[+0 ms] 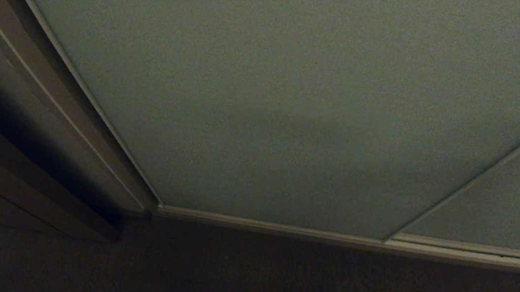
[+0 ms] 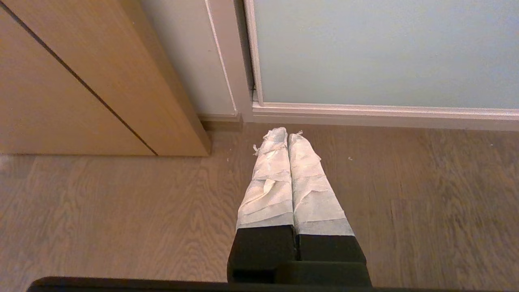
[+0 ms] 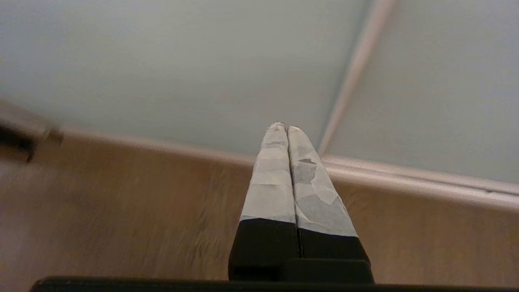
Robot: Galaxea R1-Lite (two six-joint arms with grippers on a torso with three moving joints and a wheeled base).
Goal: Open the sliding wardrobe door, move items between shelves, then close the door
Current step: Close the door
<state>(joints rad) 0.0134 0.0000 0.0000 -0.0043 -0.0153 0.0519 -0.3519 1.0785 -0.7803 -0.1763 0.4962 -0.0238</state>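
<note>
Nearest, in the left wrist view: left gripper over bare wood floor, taped fingers pressed together along their whole length, nothing between them. Tips aimed toward the foot of the wardrobe, short of its bottom rail and not touching it. Beside and beyond, a light wooden cabinet side standing on the floor, with a dark seam running across its face. Past that, a pale upright post at the wardrobe's corner.

In the right wrist view: right gripper likewise closed, taped fingers flat against each other, empty. Held above the floor, tips pointing at the lower part of the sliding door near the thin frame strip between two panels. Contact with the door not clear from this angle. Floor and rail smeared with motion blur.

Farthest, from the head view: dim dark floor at the bottom, then the light metal rail, then the grey-green sliding door filling most of the picture, shut across the opening. To the right a second panel, split off by a slanting frame line. To the left a dark wooden side panel. Neither arm visible from the head. Shelves and toys out of sight behind the door.
</note>
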